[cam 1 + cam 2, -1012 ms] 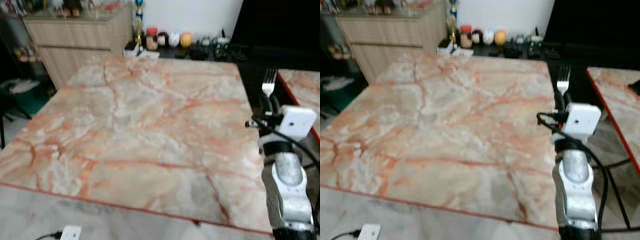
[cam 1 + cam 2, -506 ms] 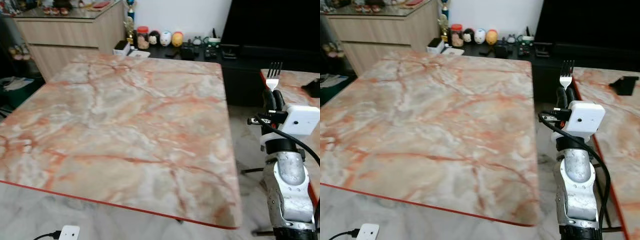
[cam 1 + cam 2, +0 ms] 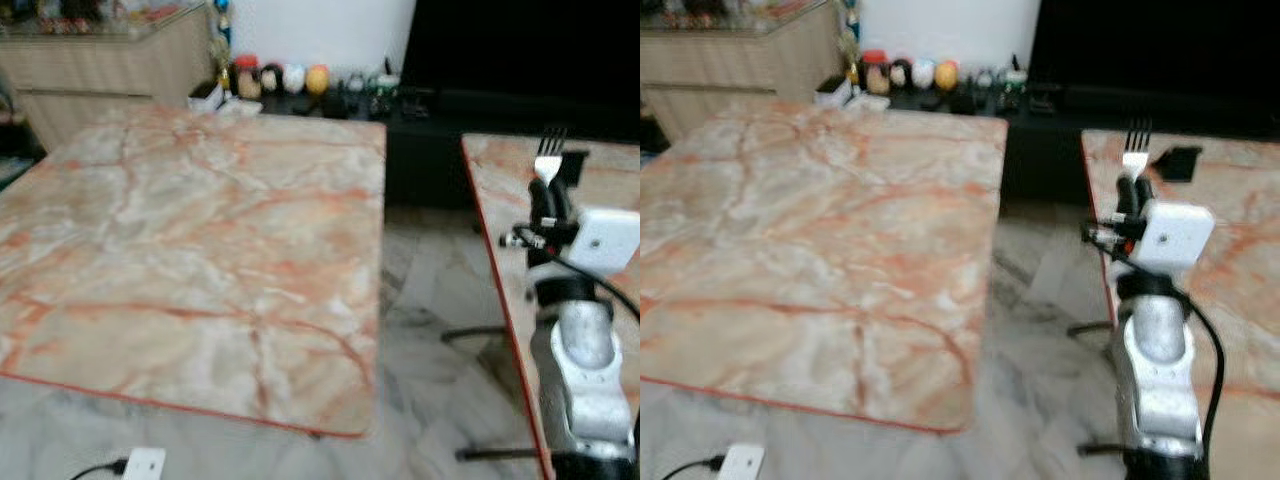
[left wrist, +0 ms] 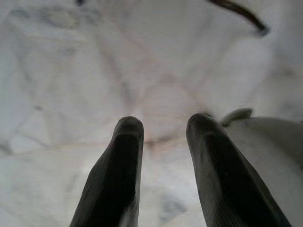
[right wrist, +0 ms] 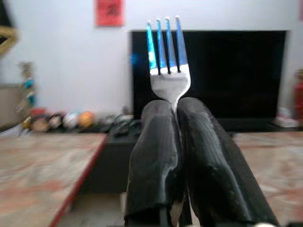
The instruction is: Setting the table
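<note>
A silver fork [image 3: 546, 158] stands upright, tines up, with my right gripper [image 3: 545, 205] shut on its handle; the right wrist view has the fork [image 5: 168, 61] rising from between the two black fingers [image 5: 156, 156]. This gripper is raised on the right, over the near edge of a second marble table [image 3: 1230, 250]. A large pink-veined marble table [image 3: 190, 240] lies to the left, bare. My left gripper [image 4: 163, 130] hangs open over the pale marble floor, holding nothing.
A floor gap [image 3: 420, 330] runs between the two tables. A wooden sideboard [image 3: 100, 70] stands back left. Small jars and figures [image 3: 270, 78] line a low dark unit under a black TV [image 3: 520, 50]. A small dark object [image 3: 1180, 160] rests on the right table. The white camera housing on my left arm shows over the floor.
The camera has swung right: the big table slid left in view and the second table came in on the right. My right gripper still holds the fork upright.
</note>
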